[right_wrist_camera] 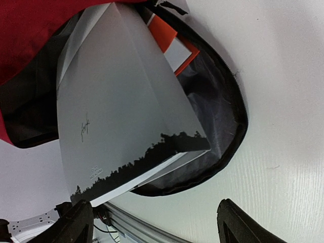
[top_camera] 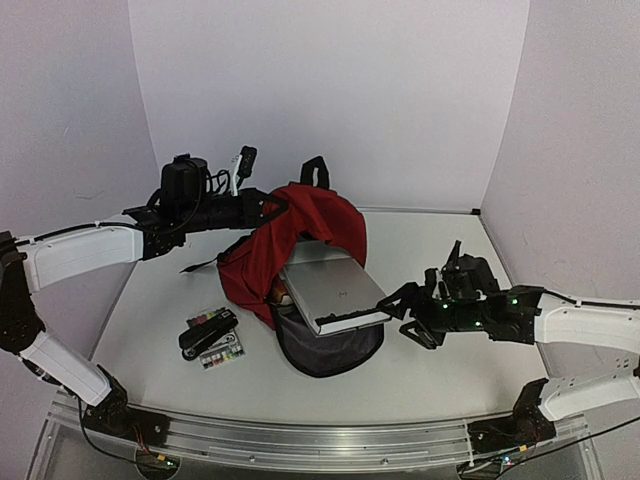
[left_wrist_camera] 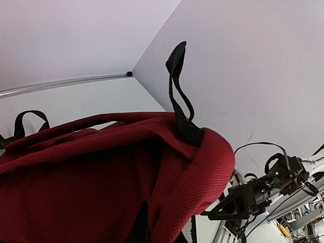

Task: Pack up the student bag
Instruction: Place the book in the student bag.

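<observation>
The student bag (top_camera: 300, 228) is dark red with a black loop handle (left_wrist_camera: 178, 86) and a grey-lined open mouth (right_wrist_camera: 217, 101). My left gripper (top_camera: 266, 206) is at the bag's top and holds the red fabric (left_wrist_camera: 101, 182) up; its fingers are hidden by the cloth. A grey book (top_camera: 331, 291) with a dark tree-line band lies tilted, its far end inside the mouth and its near corner sticking out (right_wrist_camera: 116, 116). My right gripper (top_camera: 397, 300) is open and empty just to the right of the book's corner; in the right wrist view (right_wrist_camera: 159, 225) the book is beyond the fingers.
An orange and white item (right_wrist_camera: 172, 43) sits inside the bag behind the book. A black stapler (top_camera: 207, 334) and a flat card of coloured strips (top_camera: 219, 346) lie on the table to the left of the bag. White walls enclose the table.
</observation>
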Tool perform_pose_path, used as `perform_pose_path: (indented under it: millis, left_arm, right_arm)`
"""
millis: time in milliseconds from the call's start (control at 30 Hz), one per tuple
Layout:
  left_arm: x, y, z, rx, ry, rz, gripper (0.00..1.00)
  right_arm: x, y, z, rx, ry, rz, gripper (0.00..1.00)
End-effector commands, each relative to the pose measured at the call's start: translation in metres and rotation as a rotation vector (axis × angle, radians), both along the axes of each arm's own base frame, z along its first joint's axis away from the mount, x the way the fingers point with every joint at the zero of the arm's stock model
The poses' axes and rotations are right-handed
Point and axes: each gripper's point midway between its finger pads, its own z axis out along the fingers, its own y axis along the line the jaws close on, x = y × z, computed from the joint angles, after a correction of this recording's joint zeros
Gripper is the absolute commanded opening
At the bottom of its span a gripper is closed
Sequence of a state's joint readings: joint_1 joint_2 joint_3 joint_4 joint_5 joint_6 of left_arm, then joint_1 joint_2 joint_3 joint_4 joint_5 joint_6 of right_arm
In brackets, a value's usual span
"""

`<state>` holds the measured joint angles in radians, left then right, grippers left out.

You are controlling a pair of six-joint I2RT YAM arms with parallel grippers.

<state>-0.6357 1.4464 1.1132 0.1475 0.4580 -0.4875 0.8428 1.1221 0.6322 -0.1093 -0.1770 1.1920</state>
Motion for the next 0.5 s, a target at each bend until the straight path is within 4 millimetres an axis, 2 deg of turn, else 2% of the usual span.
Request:
perform_pose_path:
  millis: [0,300,367,467]
  left_arm:
    - [-0.001,0.003,0.048,-0.06,-0.103,-0.015,0.0]
    - [-0.013,-0.002,0.061,-0.059,-0.139,-0.087,0.0]
    - [-0.019,-0.003,0.064,-0.061,-0.149,-0.12,0.0]
    - [-0.031,-0.005,0.065,-0.058,-0.161,-0.181,0.0]
  right_arm:
    - [0.003,0.022,0.014,0.145,-0.009,0.004,0.8]
    - [0.009,0.065,0.007,0.164,-0.015,0.056,0.79]
    - [0.013,0.069,0.005,0.153,-0.029,0.045,0.76]
    - [0.028,0.069,0.007,0.12,-0.084,-0.005,0.66]
